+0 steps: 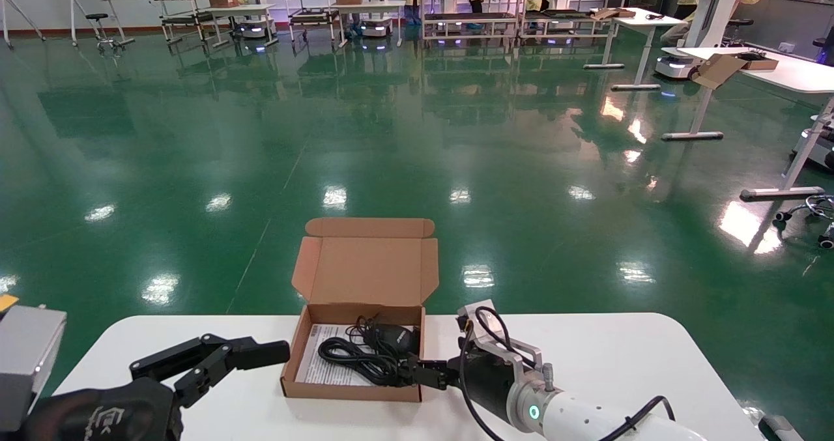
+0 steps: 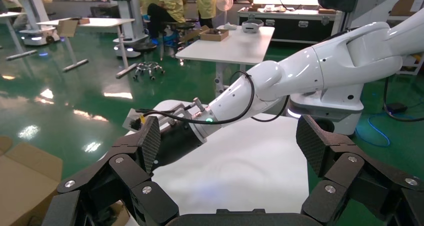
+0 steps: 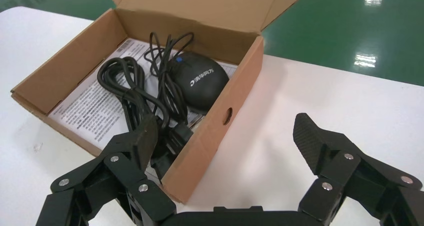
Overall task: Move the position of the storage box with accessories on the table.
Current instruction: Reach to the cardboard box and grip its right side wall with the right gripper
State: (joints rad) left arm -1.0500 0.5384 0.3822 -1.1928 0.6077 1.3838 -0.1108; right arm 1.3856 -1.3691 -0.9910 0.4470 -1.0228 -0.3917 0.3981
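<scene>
The storage box (image 1: 363, 266) is a brown cardboard mailer with its flap lid standing up, at the far middle of the white table (image 1: 606, 356). Inside lie the accessories: a black mouse (image 1: 399, 338), its coiled cable (image 1: 352, 356) and a printed paper sheet (image 1: 318, 364). My right gripper (image 1: 427, 372) is open and straddles the box's right wall (image 3: 220, 110) near the front corner. One finger (image 3: 142, 136) is inside over the cable (image 3: 125, 85), near the mouse (image 3: 200, 83). The other finger (image 3: 310, 136) is outside above the table. My left gripper (image 1: 247, 356) hangs open to the left of the box, holding nothing.
The table's far edge runs just behind the box, with green floor (image 1: 391, 141) beyond. Bare tabletop (image 2: 250, 166) lies between my two arms and to the right of the box. Distant white desks (image 1: 782, 70) and carts (image 1: 313, 4) stand far off.
</scene>
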